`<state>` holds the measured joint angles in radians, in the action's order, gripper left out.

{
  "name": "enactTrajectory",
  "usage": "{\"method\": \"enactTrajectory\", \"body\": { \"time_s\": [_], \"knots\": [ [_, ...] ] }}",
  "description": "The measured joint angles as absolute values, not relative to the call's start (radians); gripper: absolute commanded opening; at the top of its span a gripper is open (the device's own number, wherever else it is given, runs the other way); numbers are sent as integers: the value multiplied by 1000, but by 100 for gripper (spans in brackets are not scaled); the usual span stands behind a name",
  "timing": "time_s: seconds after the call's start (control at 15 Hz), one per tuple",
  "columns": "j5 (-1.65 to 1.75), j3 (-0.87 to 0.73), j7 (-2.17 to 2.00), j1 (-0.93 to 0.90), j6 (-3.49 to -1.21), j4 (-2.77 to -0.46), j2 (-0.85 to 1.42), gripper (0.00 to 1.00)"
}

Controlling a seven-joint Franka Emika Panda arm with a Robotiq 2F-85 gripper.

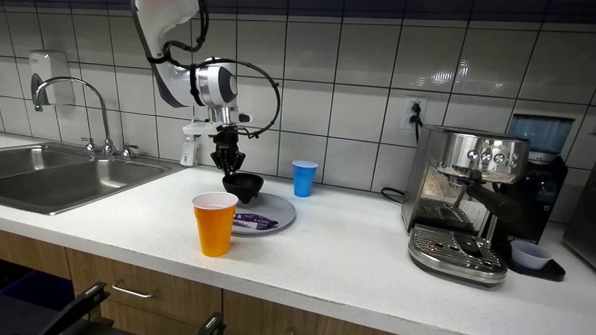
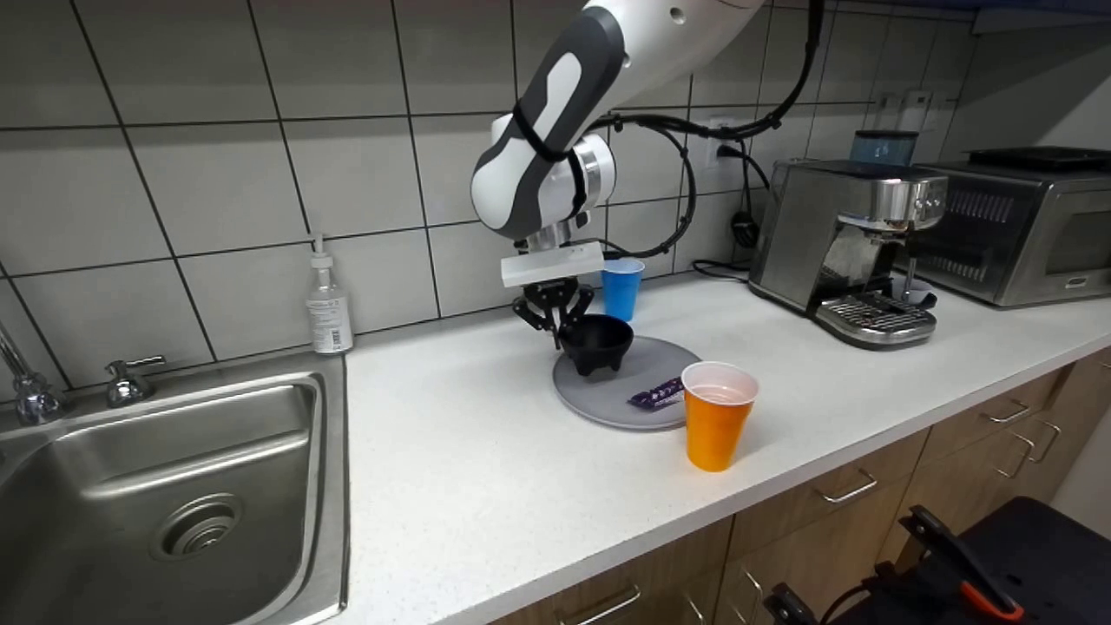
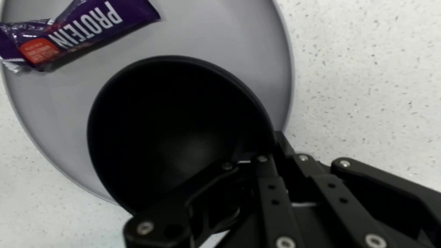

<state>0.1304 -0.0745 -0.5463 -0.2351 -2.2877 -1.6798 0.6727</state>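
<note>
We saw the end effector (image 3: 270, 146) pinched on one side of the black bowl (image 3: 172, 113), with one finger inside the rim and one outside. The bowl was over the grey plate (image 3: 220, 31), but we could not tell if its little feet touched it. Because only one edge was held, we thought the bowl might tip, and a smooth rim could slip out. If it swung, we thought it might bump the purple packet (image 3: 86, 31) beside it or push the plate along the tabletop (image 1: 344, 251). The wrist view showed us the bowl's dark inside and the big word on the packet, which we could not read in the exterior views. In both exterior views we saw the bowl's feet, the orange cup (image 1: 215, 228) hiding a bit of the plate, and the blue cup (image 1: 304, 179); the wrist view showed none of these.
</note>
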Motion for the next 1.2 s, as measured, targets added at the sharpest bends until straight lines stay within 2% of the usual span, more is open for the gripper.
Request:
{"method": "enactTrajectory", "body": {
  "time_s": [1.2],
  "knots": [
    [148, 13, -546, -428, -2210, -1701, 614, 2]
  ]
}}
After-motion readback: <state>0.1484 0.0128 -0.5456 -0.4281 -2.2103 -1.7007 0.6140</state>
